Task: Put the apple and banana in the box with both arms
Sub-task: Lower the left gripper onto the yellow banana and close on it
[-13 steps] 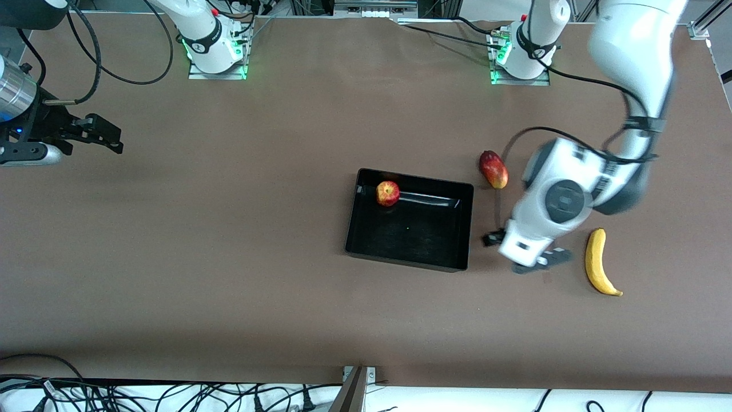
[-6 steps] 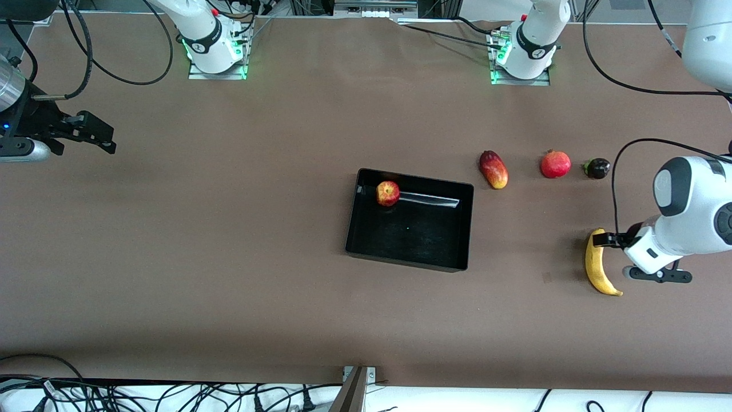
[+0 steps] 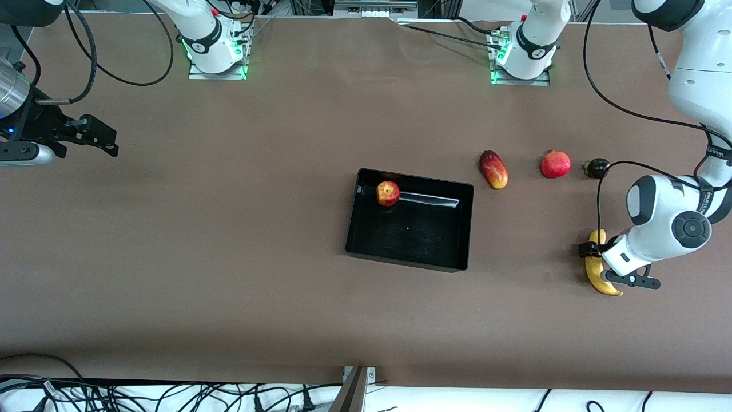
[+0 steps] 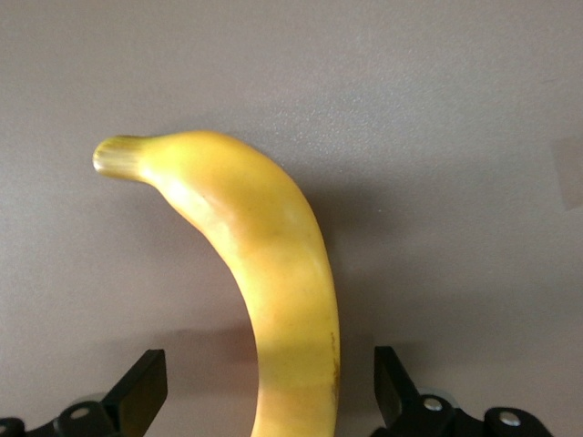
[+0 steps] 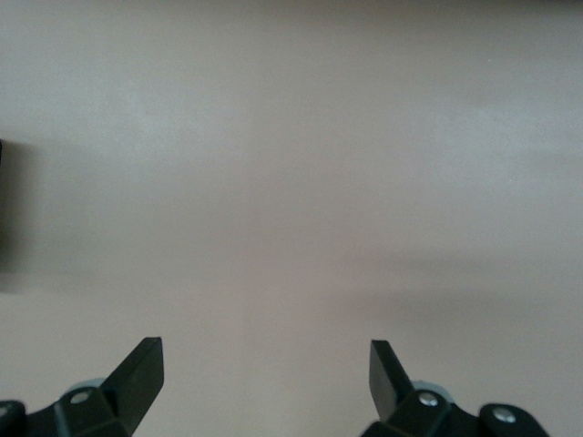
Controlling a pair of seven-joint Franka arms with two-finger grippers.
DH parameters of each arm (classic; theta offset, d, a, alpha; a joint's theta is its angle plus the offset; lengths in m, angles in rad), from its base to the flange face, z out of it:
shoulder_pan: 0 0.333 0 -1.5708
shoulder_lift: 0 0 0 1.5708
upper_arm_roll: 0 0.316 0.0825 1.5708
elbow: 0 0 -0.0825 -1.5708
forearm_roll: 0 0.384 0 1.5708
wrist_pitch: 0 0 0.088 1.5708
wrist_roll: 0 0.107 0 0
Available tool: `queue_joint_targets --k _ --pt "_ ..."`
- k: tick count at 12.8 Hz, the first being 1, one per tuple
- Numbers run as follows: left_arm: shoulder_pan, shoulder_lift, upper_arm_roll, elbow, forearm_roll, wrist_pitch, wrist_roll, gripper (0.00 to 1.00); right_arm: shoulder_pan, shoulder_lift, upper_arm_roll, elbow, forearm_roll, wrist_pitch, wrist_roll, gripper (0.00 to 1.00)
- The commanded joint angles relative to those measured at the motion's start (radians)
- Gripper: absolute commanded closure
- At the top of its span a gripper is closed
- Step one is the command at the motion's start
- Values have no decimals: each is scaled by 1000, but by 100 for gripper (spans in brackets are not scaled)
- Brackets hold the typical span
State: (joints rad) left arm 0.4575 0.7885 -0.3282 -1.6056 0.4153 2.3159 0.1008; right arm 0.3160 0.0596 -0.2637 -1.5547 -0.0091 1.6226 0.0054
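The box [image 3: 409, 220] is sitting near the middle of the table [image 3: 229, 257], and the apple [image 3: 388, 193] is lying inside it, in the corner farthest from the front camera toward the right arm's end. The banana [image 3: 595, 273] is lying on the bare table toward the left arm's end, well apart from the box and nearer to the front camera than the other loose fruit.

The left gripper [image 3: 611, 264] is hanging low over the middle of the banana. In the left wrist view its jaws are standing wide open with one finger on either side of the banana [image 4: 273, 291], a clear gap showing on both sides (nothing is being held).

The right gripper [image 3: 94, 133] is waiting over bare table at the right arm's end, well apart from everything. Its jaws are standing wide apart and are holding nothing, as the fingers [image 5: 137, 375] in the right wrist view are showing only table between them.

A mango [image 3: 493, 169], a round red fruit [image 3: 555, 164] and a small dark fruit [image 3: 596, 168] are lying in a row, farther from the front camera than the banana, none of them touching.
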Motion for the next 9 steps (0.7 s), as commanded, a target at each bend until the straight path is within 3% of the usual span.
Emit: queue_joint_targets --k 1,2,6,9 --pt "13 -26 -15 -22 28 0 -21 82 -11 8 11 21 1 -4 5 0" --pt "13 -28 -15 -23 28 0 -21 100 -11 9 11 21 1 2 5 0" --pt "15 -46 -44 -57 25 -13 -64 100 -9 17 11 21 3 28 5 0" --pt "13 -118 -170 -44 13 -233 -214 100 -9 19 11 21 3 28 5 0"
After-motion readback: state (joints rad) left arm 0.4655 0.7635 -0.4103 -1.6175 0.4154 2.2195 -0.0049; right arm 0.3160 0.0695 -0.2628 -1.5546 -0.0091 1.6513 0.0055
